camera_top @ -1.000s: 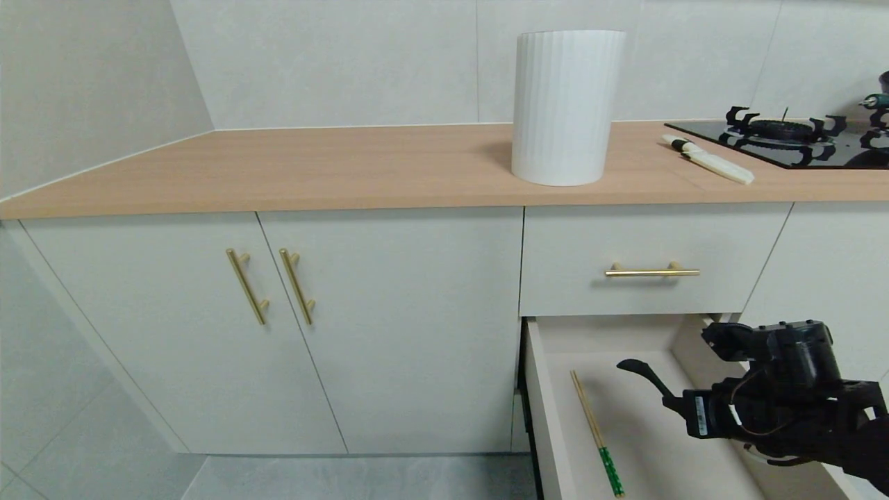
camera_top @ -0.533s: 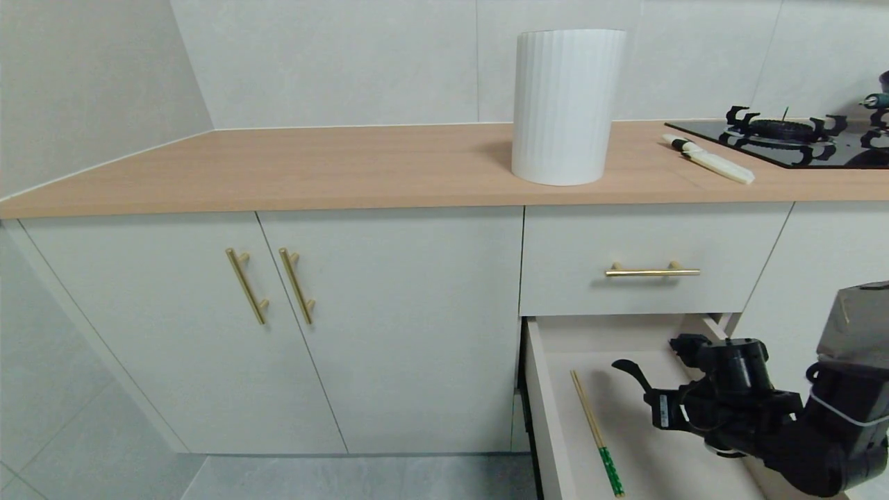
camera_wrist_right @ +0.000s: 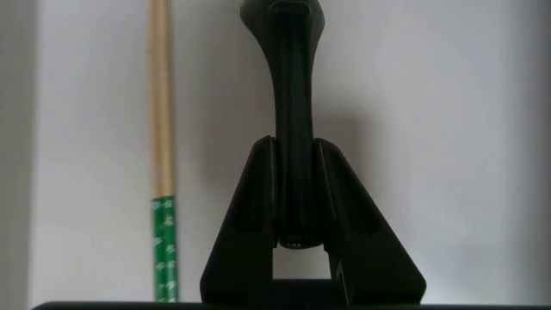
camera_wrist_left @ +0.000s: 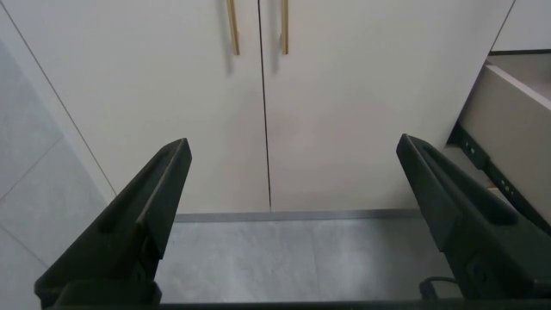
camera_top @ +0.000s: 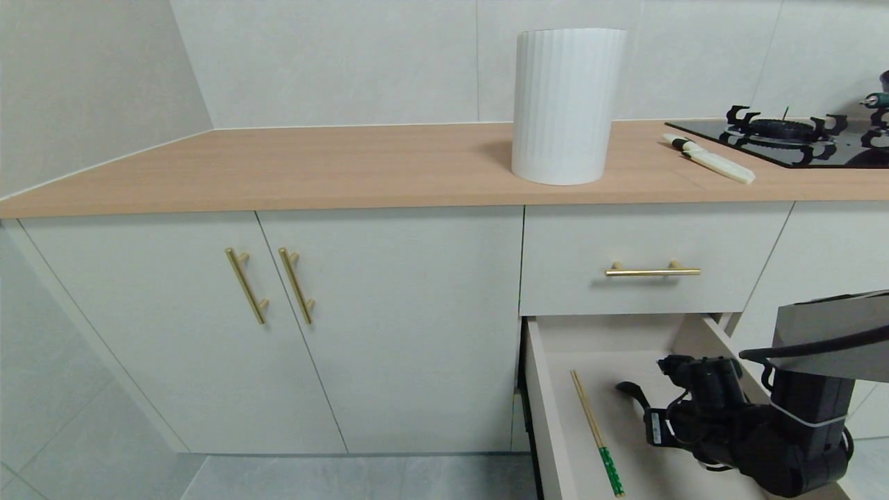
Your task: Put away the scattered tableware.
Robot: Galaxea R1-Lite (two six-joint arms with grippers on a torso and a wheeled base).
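No word or number is showing clearly enough to read. A small white label (camera_top: 653, 429) is sitting on the right gripper (camera_top: 649, 410), just behind the jaws that are clamping the black spoon (camera_top: 630, 390). Its dark bars and marks are too small to make out. At its 9 o'clock, the chopsticks (camera_top: 590, 417) are carrying pale marks on their green ends (camera_wrist_right: 163, 250), likewise unreadable.

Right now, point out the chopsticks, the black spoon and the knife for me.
chopsticks (camera_top: 592, 423), head view, middle of the wooden shafts.
black spoon (camera_wrist_right: 288, 103), right wrist view, its handle.
knife (camera_top: 719, 167), head view, the pale blade.
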